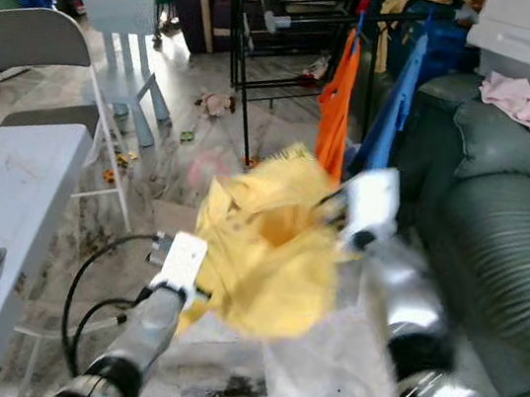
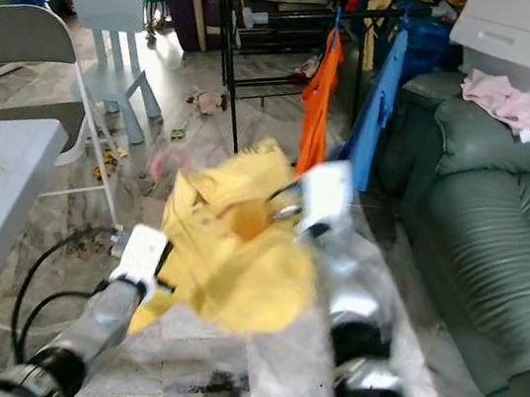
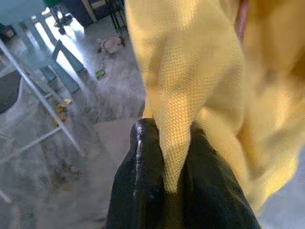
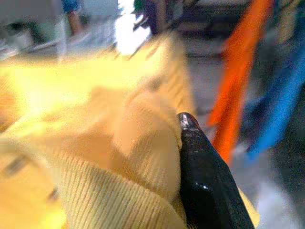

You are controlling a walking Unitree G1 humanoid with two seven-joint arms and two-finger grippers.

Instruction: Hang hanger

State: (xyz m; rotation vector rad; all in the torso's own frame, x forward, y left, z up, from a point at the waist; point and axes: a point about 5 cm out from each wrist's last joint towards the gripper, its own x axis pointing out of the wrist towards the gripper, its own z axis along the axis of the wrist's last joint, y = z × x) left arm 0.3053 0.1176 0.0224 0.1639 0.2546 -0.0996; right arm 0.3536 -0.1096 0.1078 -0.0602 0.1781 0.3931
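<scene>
Silver arms with white wrist blocks, looping black cables, glossy black-fingered left tool (image 3: 167, 181).

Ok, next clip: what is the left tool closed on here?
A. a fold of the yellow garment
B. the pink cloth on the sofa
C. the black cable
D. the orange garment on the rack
A. In the left wrist view the left tool has its two black fingers pinched on a fold of the yellow garment, which the right tool also presses against near its ribbed edge.
</scene>
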